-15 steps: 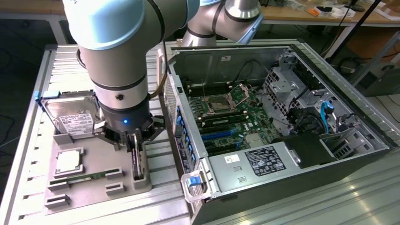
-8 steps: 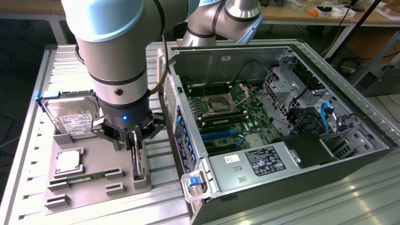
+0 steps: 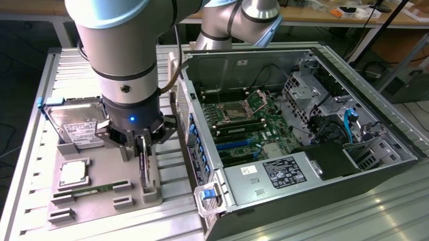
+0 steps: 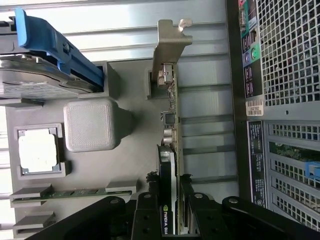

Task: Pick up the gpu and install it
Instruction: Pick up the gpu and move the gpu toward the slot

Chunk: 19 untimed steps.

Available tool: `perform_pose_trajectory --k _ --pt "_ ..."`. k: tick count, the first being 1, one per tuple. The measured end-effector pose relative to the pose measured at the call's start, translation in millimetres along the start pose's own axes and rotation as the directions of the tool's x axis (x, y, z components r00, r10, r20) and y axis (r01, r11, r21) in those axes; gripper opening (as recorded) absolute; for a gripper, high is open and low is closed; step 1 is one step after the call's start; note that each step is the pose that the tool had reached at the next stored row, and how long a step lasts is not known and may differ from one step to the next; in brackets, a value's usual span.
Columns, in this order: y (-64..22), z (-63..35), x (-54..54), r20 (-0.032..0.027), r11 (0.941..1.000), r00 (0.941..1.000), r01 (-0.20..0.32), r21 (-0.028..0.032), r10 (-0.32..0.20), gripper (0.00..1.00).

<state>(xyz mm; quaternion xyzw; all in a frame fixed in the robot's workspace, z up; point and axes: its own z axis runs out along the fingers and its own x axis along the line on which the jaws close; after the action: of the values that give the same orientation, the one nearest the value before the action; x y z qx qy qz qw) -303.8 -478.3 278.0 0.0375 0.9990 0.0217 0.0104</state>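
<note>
Wrist view first: found the gpu (image 4: 170, 125) standing on edge between the jaws, seen along its thin green edge, with the silver bracket at the far end and the black fan end nearest the gripper (image 4: 169, 179). Caught the fingers (image 4: 150, 205) one on each face, pinching the gpu across its thickness at the fan end. Read the long axis as running straight away from the wrist, square to the line of closing. Placed the gpu, by the exterior view, in the lower left of the frame, upright in the grey tray (image 3: 107, 165) and seemingly not yet lifted clear. Noted the open computer case (image 3: 241, 65) just beside, on the exterior view's right.
</note>
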Motion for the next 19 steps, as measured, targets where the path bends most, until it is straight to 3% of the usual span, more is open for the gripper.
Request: perform_pose_trajectory --k 19 --pt "1.2 -27.2 -0.5 0.0000 1.0000 1.0000 0.000 0.0000 0.000 0.27"
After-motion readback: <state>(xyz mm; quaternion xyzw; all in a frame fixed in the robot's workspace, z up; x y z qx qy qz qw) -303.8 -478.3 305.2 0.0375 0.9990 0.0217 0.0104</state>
